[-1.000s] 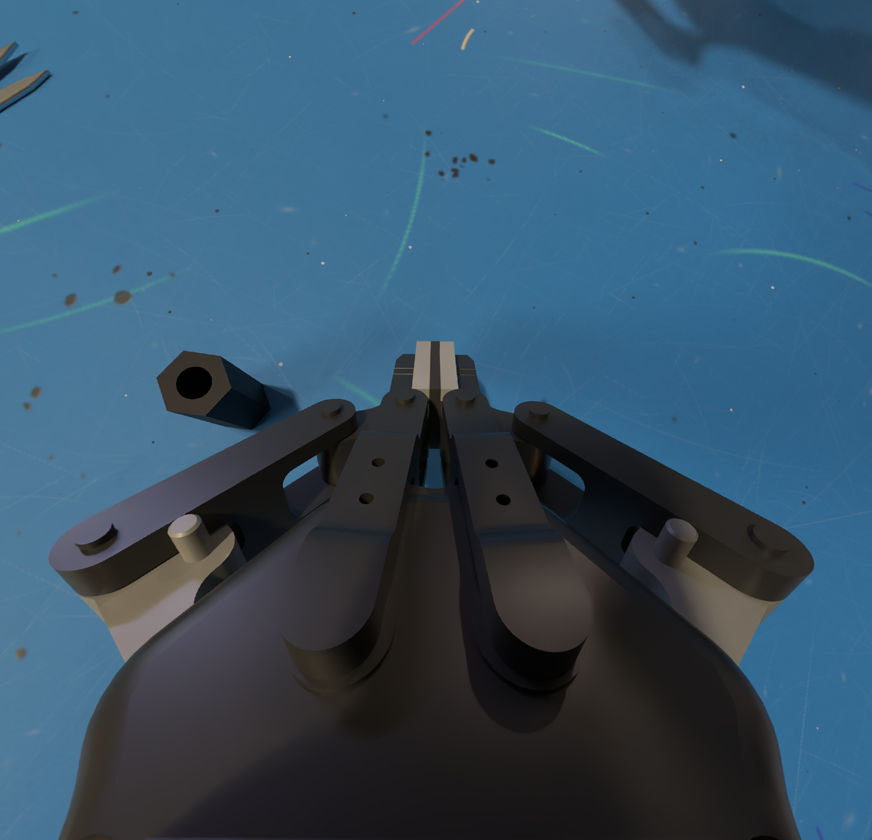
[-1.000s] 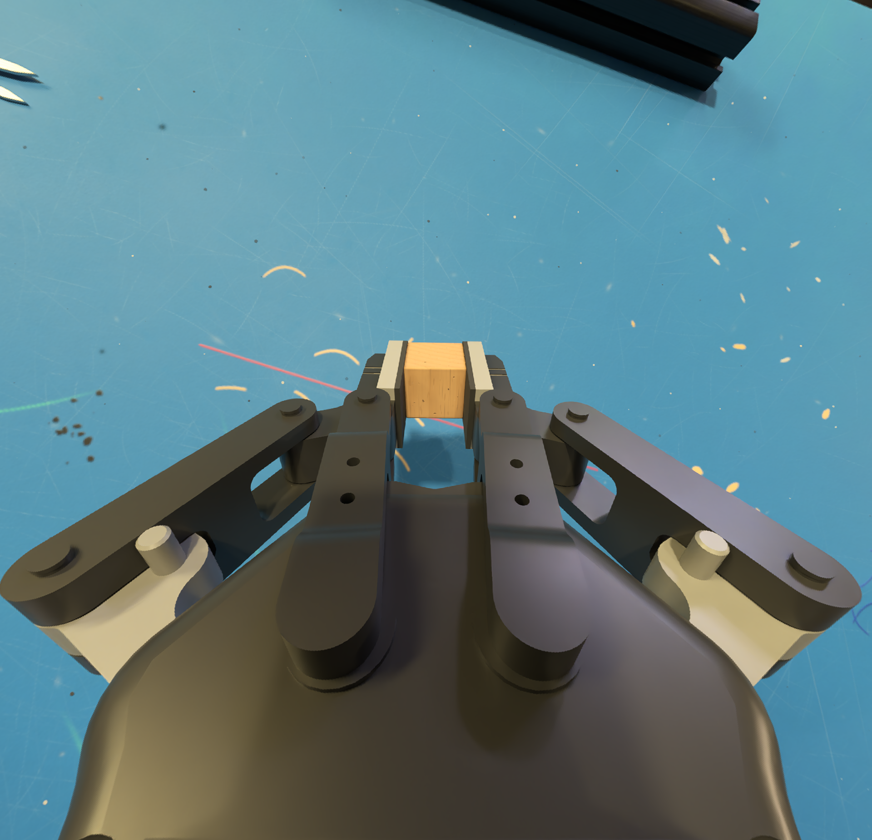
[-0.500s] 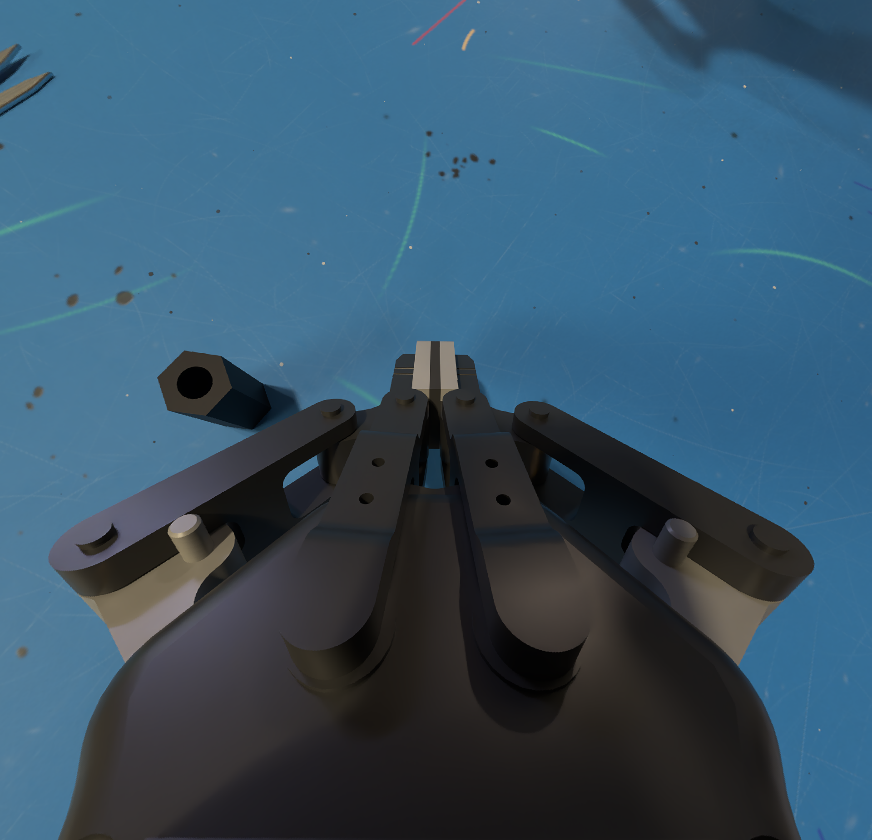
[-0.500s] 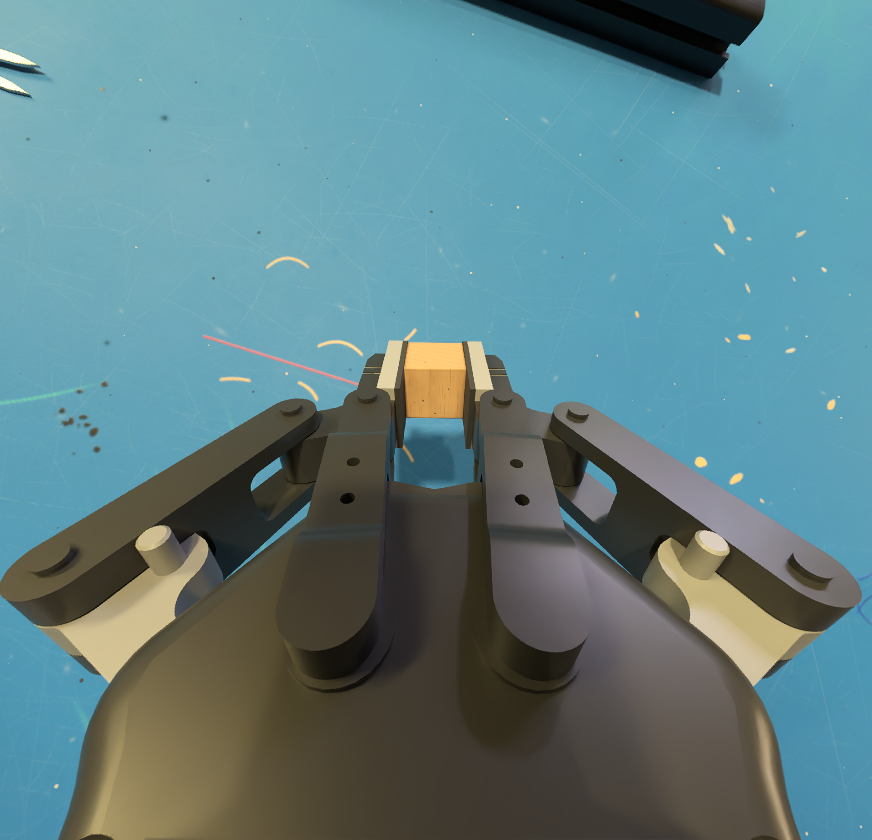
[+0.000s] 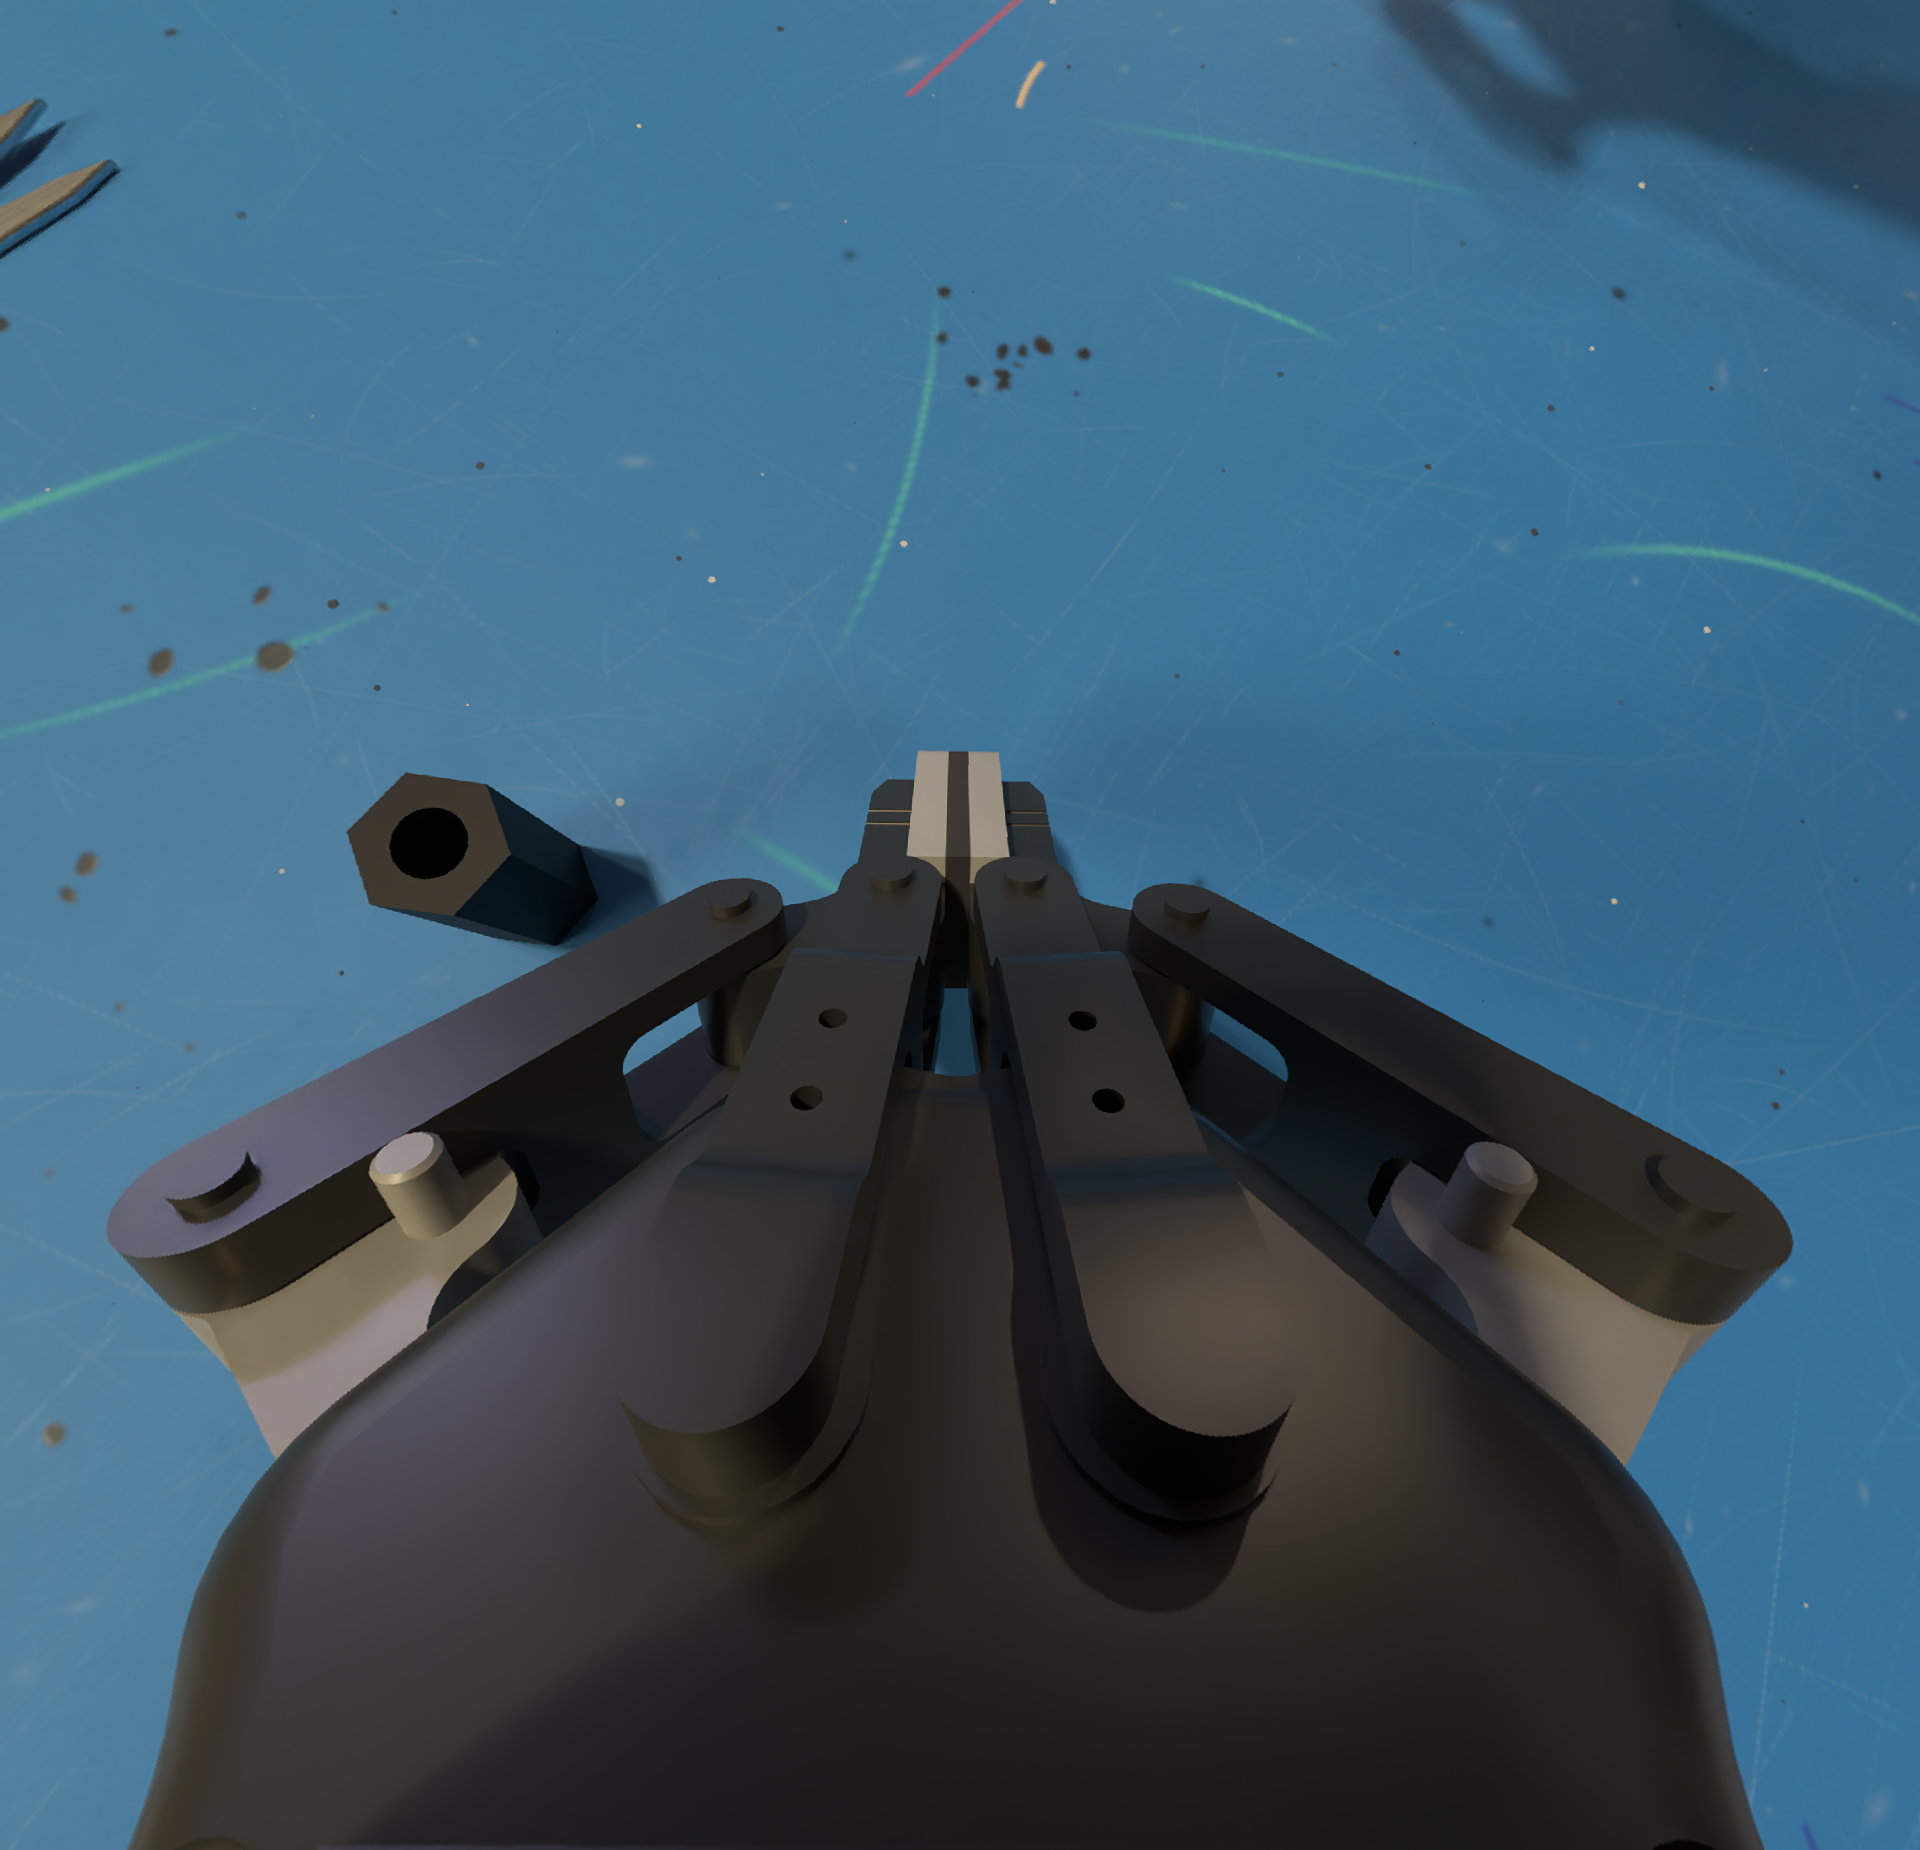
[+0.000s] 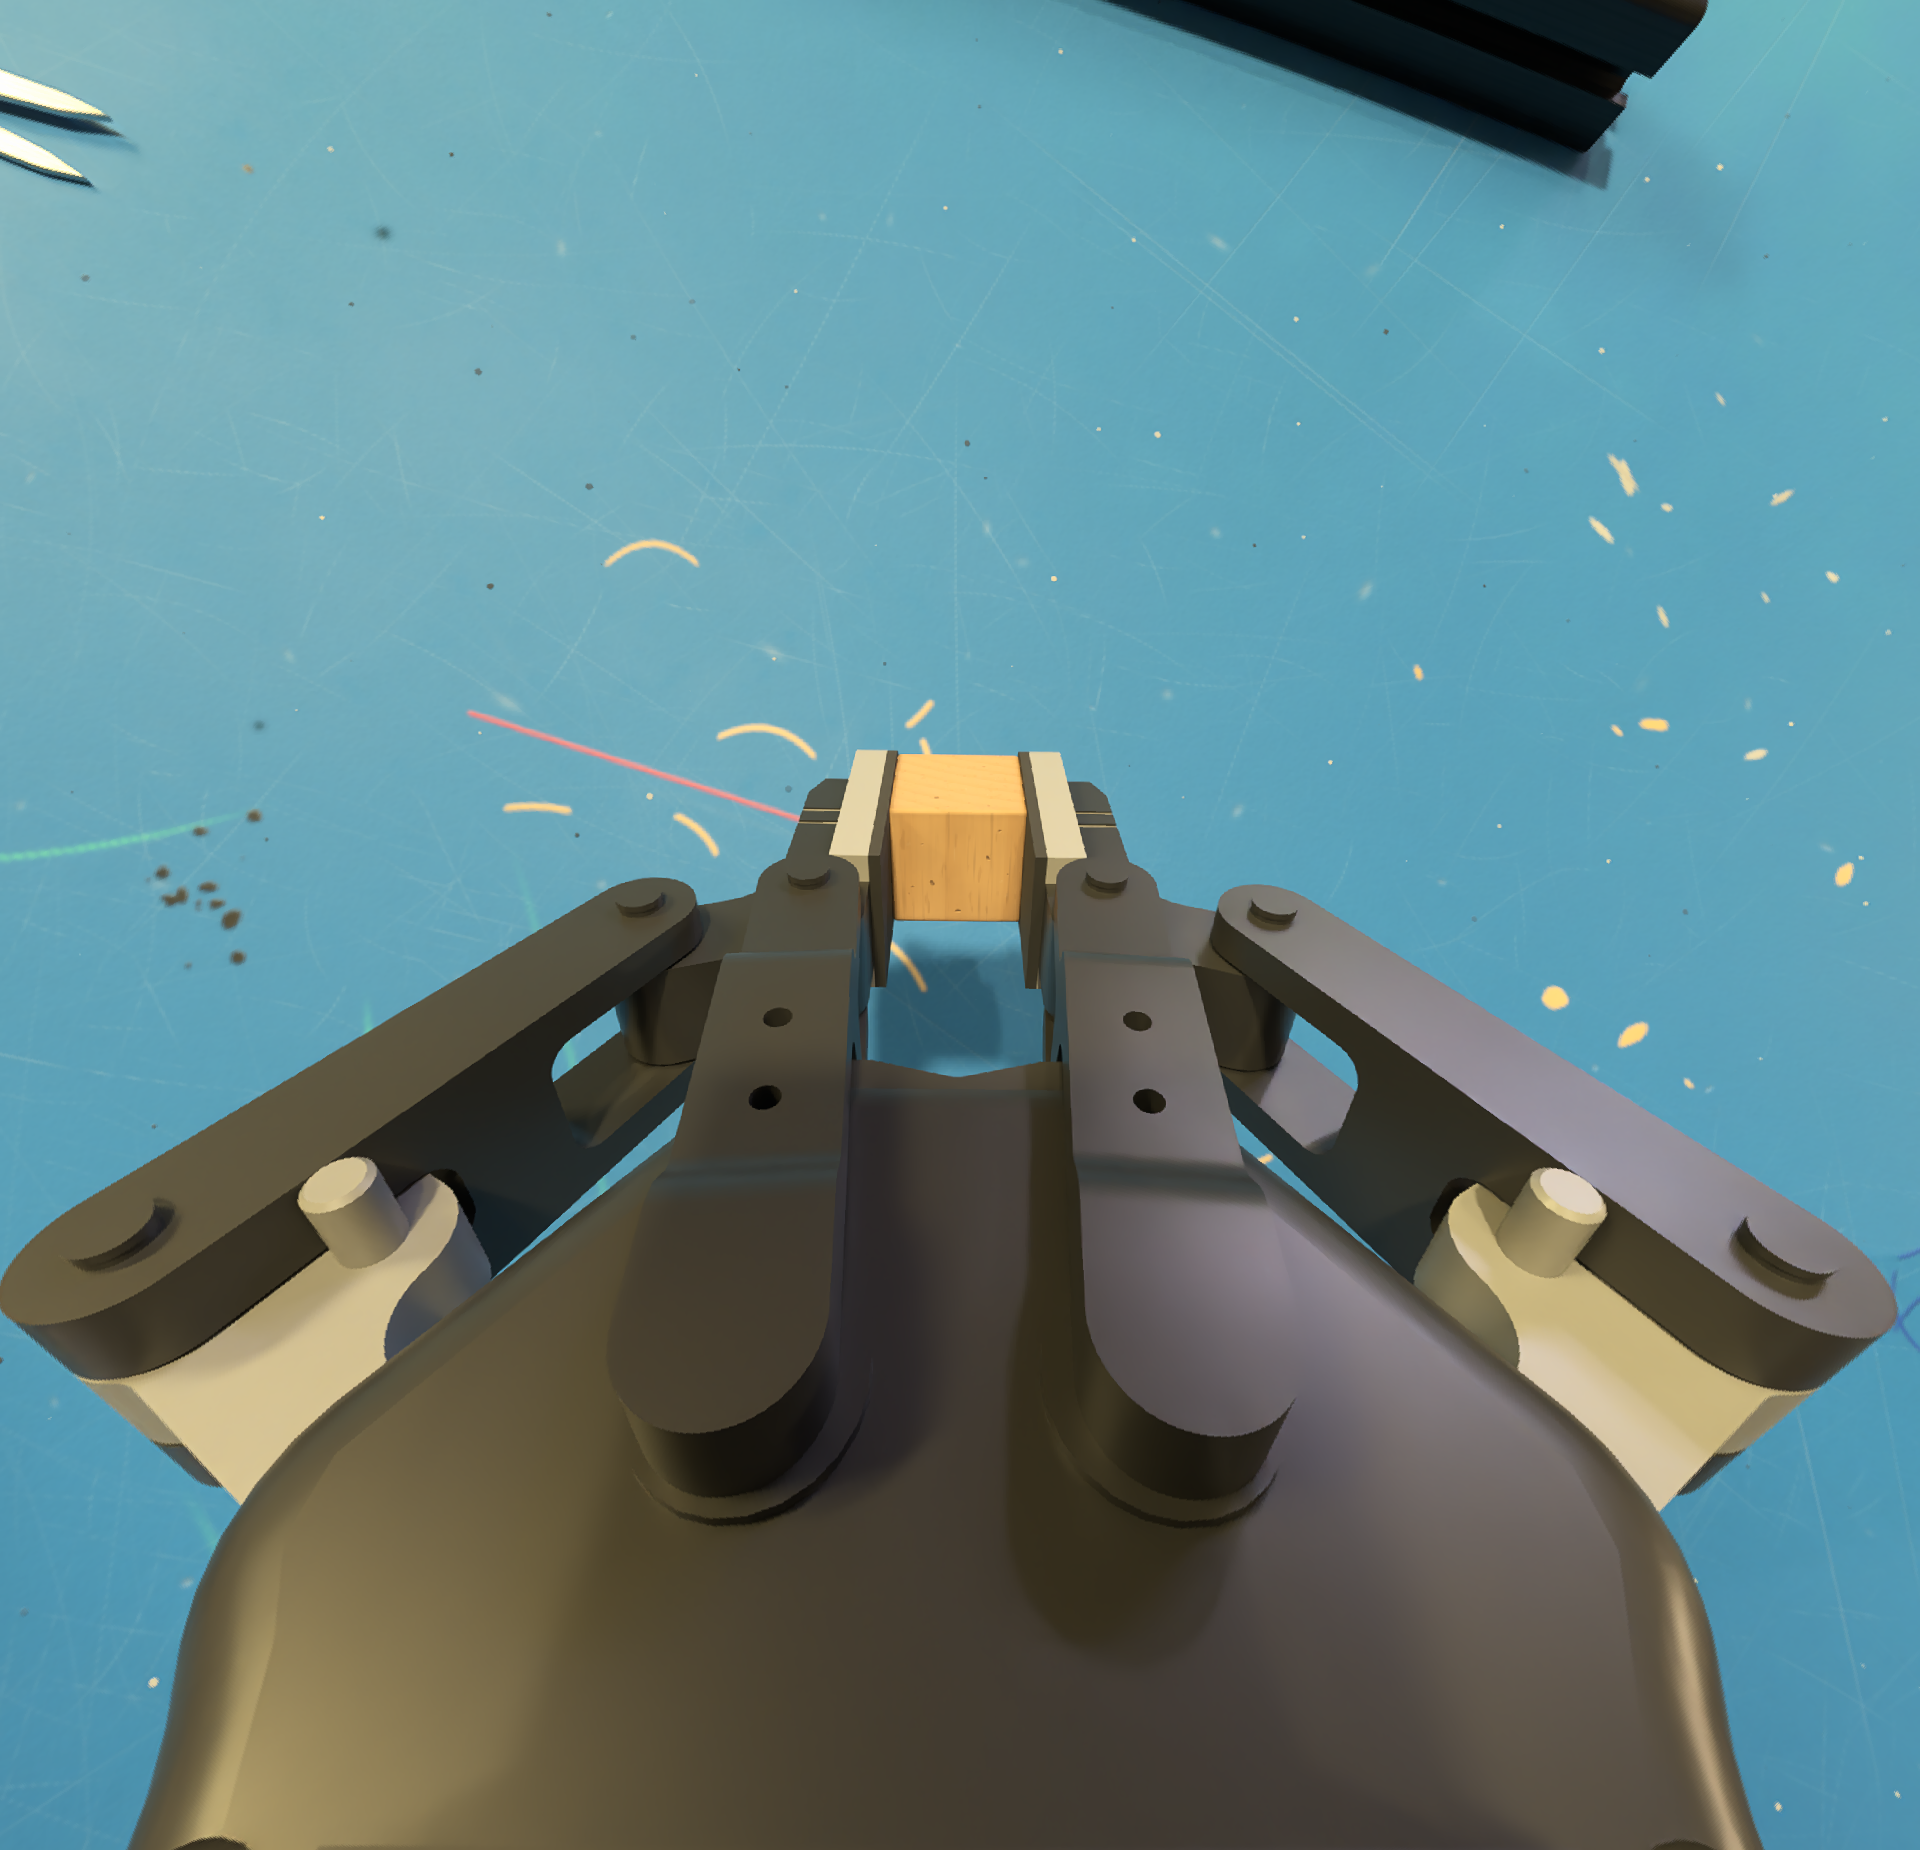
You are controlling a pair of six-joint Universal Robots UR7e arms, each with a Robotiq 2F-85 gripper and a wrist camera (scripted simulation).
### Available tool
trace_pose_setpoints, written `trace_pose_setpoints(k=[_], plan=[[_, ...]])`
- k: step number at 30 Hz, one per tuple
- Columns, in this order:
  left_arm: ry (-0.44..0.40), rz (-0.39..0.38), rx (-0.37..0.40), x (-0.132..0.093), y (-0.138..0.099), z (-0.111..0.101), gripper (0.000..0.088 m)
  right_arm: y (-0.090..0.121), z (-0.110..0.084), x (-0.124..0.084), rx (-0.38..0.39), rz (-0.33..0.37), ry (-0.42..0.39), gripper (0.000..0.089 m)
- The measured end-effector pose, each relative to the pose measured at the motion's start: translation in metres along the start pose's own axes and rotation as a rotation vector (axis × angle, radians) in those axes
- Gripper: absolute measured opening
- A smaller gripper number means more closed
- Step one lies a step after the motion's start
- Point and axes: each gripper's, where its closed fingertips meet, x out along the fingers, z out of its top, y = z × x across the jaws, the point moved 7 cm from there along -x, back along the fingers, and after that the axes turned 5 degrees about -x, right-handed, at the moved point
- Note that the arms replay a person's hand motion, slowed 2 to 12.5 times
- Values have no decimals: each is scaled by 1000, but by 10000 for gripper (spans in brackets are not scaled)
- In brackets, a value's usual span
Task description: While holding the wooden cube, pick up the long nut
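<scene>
The long nut is a black hexagonal sleeve standing on end on the blue mat, its bore facing up. My left gripper is shut and empty, its pads pressed together, with the nut to the left of its fingertips and apart from them. My right gripper is shut on the wooden cube, a small light-wood block held between both pads above the blue mat.
A black slotted metal rail lies along the top edge, toward the upper right, of the right wrist view. Pale pointed blade tips show at the left edge in both views. A shadow of the other arm falls at the top right.
The right gripper with the cube has drifted slightly over the mat; the rail and marks shifted up and right in its view. The left gripper and nut have barely moved.
</scene>
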Motion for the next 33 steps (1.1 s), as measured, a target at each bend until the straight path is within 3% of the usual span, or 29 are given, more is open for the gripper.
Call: trace_pose_setpoints(k=[33], plan=[[8,16,17,-1,-1,0,0,11,-11,-12,-10,-2,12,199]])
